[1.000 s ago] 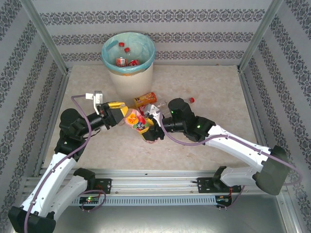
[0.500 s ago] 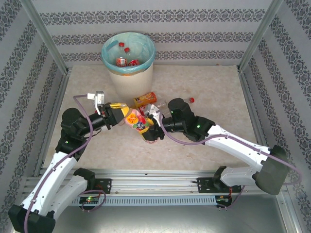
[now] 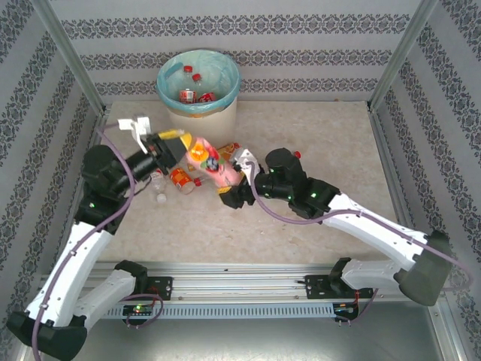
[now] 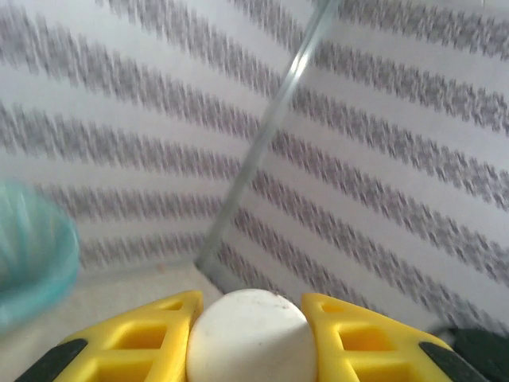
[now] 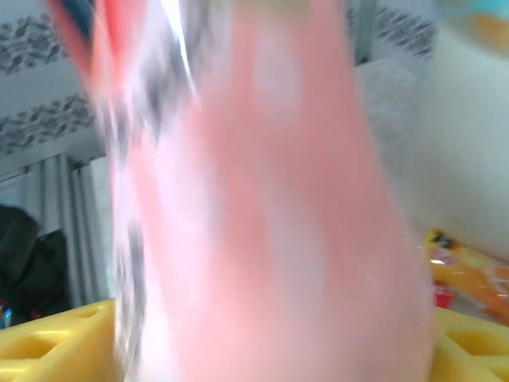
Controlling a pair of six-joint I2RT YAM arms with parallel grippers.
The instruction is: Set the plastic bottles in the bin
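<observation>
Beige worktop (image 3: pixel 188 226): left claw (image 3: pixel 179 143) clamped on the pink bottle (image 3: pixel 212 164) at its white end, right claw (image 3: pixel 234 183) letting go of its other end, bin (image 3: pixel 192 124) just behind. Risk: only one claw holding, bottle twists loose, drops short.

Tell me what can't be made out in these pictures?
Right wrist view: the pink bottle is a close blur; label unreadable.
Top view: the right arm hides a bottle save its red cap.
Top view: bottles in the bin are too small to count.
Left wrist view: the edge crops the bin.
</observation>
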